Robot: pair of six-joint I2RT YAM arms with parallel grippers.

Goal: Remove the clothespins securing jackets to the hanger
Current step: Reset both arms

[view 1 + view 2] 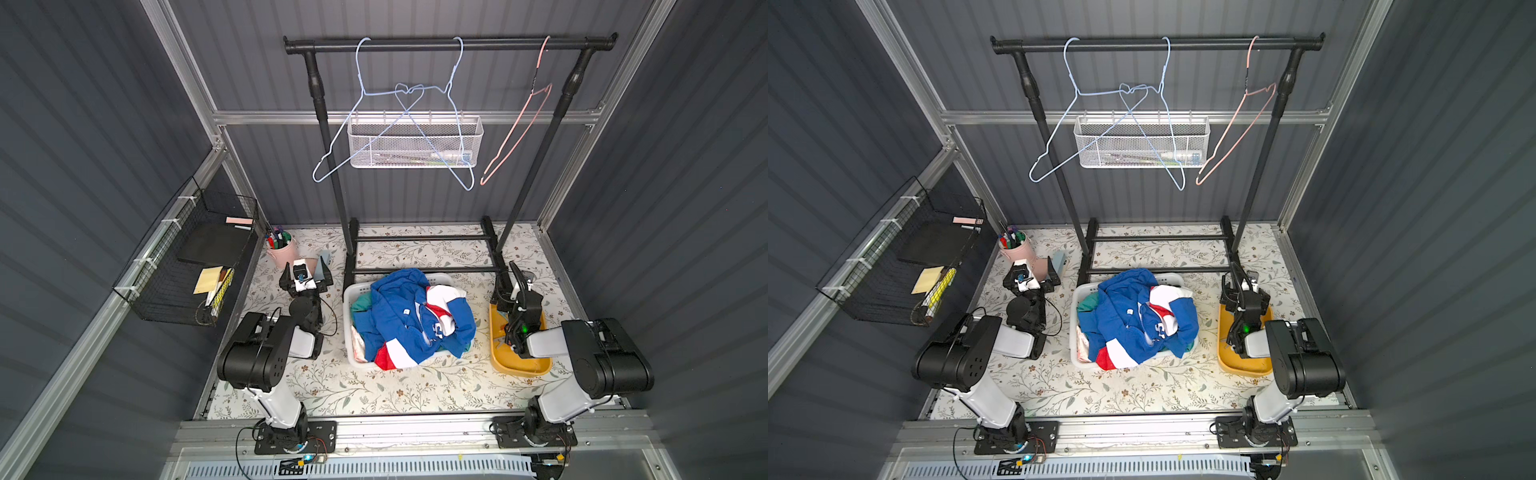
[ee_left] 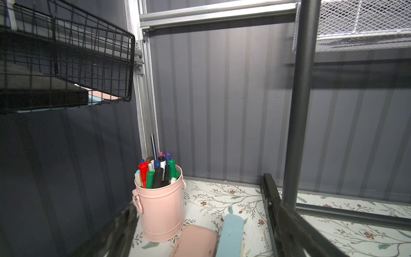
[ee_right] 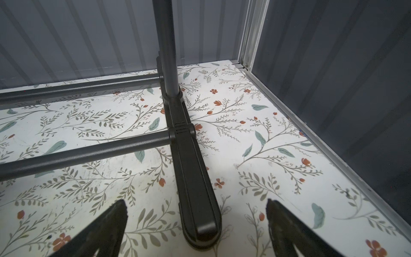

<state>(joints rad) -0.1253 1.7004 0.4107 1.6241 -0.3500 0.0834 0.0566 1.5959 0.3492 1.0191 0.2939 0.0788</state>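
The jackets (image 1: 409, 318) lie heaped in a white basket (image 1: 348, 293) at the middle of the desk (image 1: 374, 390), the red-white-blue one on top. Three wire hangers (image 1: 409, 88) hang from the rack (image 1: 498, 43) at the far side. The clothespins cannot be made out. The left gripper (image 2: 205, 207), left of the basket near the pink pen pot (image 1: 284, 253), is spread and holds nothing. The right gripper (image 3: 195, 202), at the far end of the yellow tray (image 1: 519, 368), is spread wide over the rack's foot (image 3: 195, 178), also holding nothing.
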